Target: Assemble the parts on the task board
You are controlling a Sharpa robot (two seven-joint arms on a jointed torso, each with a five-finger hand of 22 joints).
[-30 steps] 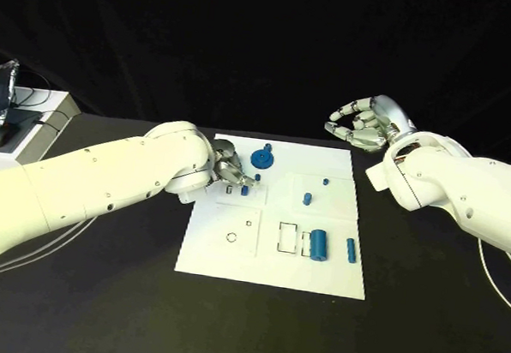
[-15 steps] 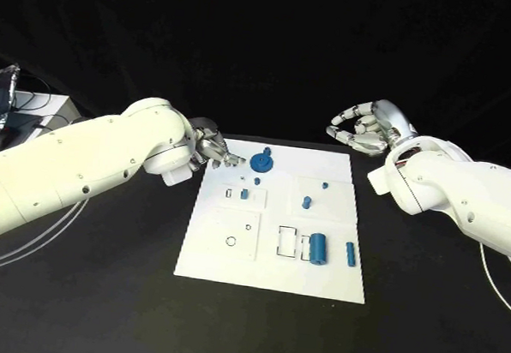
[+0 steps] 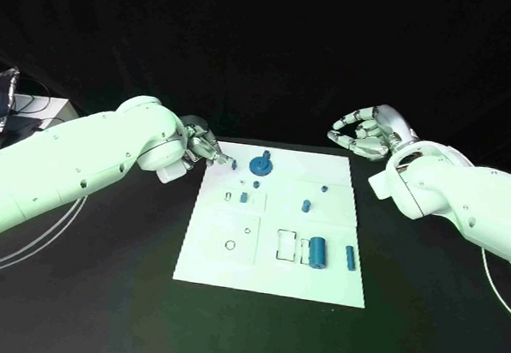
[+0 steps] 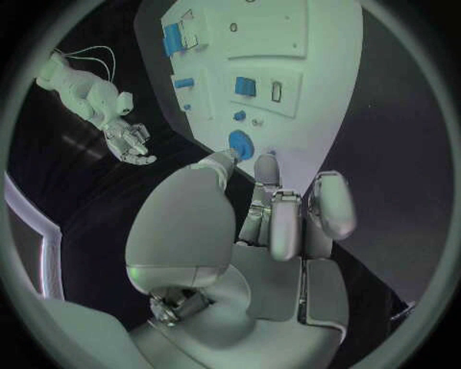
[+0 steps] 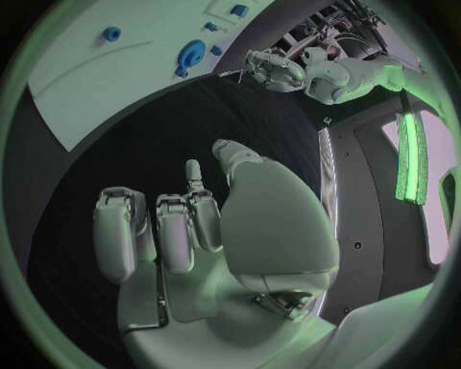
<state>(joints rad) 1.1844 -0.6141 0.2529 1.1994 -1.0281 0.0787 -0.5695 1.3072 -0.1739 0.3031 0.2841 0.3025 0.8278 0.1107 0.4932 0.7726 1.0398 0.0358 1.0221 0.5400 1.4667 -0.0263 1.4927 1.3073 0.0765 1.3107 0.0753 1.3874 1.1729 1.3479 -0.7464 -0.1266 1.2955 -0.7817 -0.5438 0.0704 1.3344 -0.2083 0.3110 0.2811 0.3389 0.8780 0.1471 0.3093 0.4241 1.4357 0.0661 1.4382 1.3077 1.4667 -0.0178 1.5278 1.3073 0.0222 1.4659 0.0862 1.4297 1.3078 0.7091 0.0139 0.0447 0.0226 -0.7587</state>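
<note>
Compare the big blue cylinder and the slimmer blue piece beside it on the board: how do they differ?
The big cylinder is clearly thicker and somewhat longer than the slim piece. The cylinder lies right beside the rectangular outline, while the slim piece lies nearer the task board edge on the robot's right. Both are blue, lie flat, point the same way, and neither hand touches them.

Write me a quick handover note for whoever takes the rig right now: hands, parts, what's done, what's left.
Left hand: at the board's far left corner, fingers partly curled, holding nothing I can see.
Right hand: raised off the board's far right corner, fingers curled, empty.
Board: round blue part at the far edge; small parts mid-board; large cylinder and slim pin lie loose near the right side, beside an empty rectangular slot.
Done: hard to tell which parts are seated.
Left: cylinder, pin, and the open slots.
</note>
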